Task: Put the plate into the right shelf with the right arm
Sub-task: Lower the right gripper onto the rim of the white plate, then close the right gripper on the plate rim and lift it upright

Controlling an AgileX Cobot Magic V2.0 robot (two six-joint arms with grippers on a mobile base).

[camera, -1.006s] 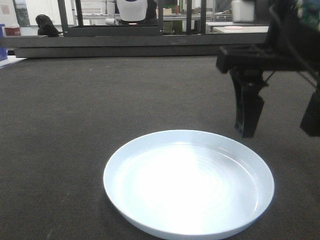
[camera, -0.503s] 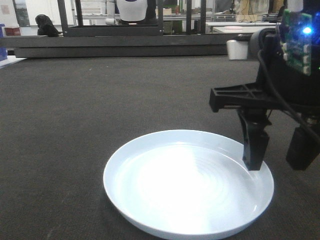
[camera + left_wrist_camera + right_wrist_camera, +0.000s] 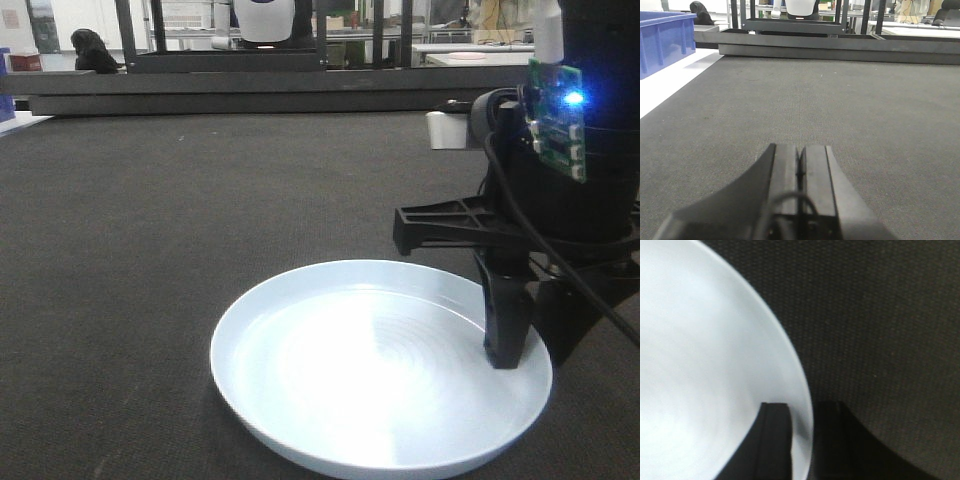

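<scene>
Right gripper jaws narrowly parted astride the rim of the white plate, one finger inside, one outside, firm hold unclear, plate flat on dark table, left gripper closed, empty, blue bin well apart, leftward

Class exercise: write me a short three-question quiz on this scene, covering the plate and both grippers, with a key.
1. True or false: the plate lies on the dark mat.
2. The right gripper has its fingers: A) both inside the plate; B) one on each side of the plate's rim; C) well away from the plate.
3. Fill in: the left gripper is ____ (open or shut).
Key: 1 true; 2 B; 3 shut.
</scene>
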